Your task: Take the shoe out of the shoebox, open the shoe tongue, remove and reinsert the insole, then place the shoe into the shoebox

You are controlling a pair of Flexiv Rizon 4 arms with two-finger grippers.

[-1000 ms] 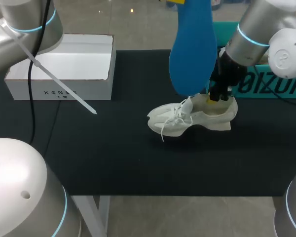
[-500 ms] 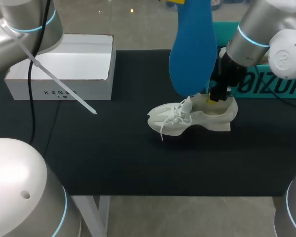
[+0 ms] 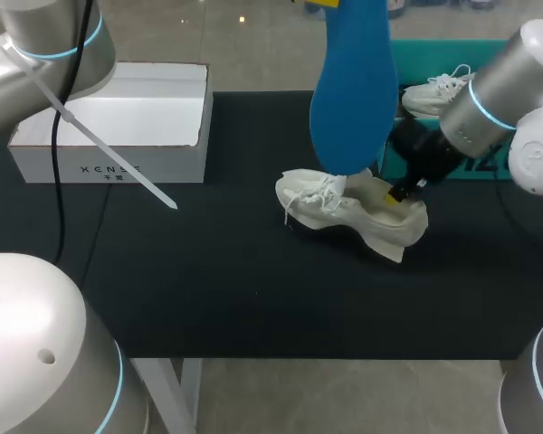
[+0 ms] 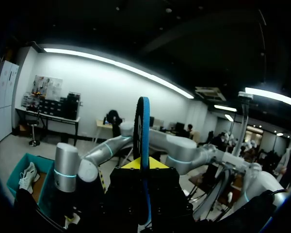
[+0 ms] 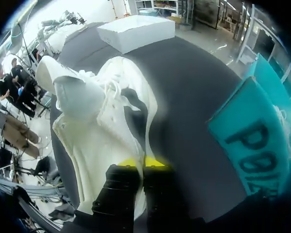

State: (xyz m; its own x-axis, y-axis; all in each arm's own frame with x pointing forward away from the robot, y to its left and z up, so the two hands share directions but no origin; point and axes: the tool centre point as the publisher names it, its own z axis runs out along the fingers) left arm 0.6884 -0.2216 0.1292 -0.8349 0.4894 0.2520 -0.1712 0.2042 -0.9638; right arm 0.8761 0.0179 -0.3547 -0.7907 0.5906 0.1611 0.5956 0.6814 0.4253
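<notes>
1. Since a second ago the shoe (image 3: 348,215) has swung round and tipped. Its heel has gone toward 4 o'clock and its toe toward 10 o'clock. The right arm has drawn back toward 3 o'clock, while the box (image 3: 118,136) and insole (image 3: 353,99) have not stirred.
2. At 10 o'clock on the table (image 3: 208,280) the box stands open, well apart from the shoe.
3. At 12 o'clock the insole hangs upright, its lower end just over the shoe's mouth. The left gripper (image 4: 143,167) is clamped on it. In the left wrist view the insole rises edge-on from between the fingers.
4. Right of centre, the shoe lies tilted onto its side edge. The right gripper (image 3: 400,193) is pinched on the heel rim, and its wrist view shows the yellow tips close together there.
5. The insole looks like thin, light, bendy foam. It would likely buckle if pushed from far back, so a hold nearer the middle with the toe end fed in first seems wise.
6. The shoe looks light, with a soft upper and a stiffer sole. The heel collar is the firm place to hold, and the loose laces may snag.
7. The left gripper's fingers are cut off at the top of the head view. The tongue stands up out of the shoe's mouth, but I cannot tell how far open it is. I also cannot tell whether the insole's end touches the shoe.
</notes>
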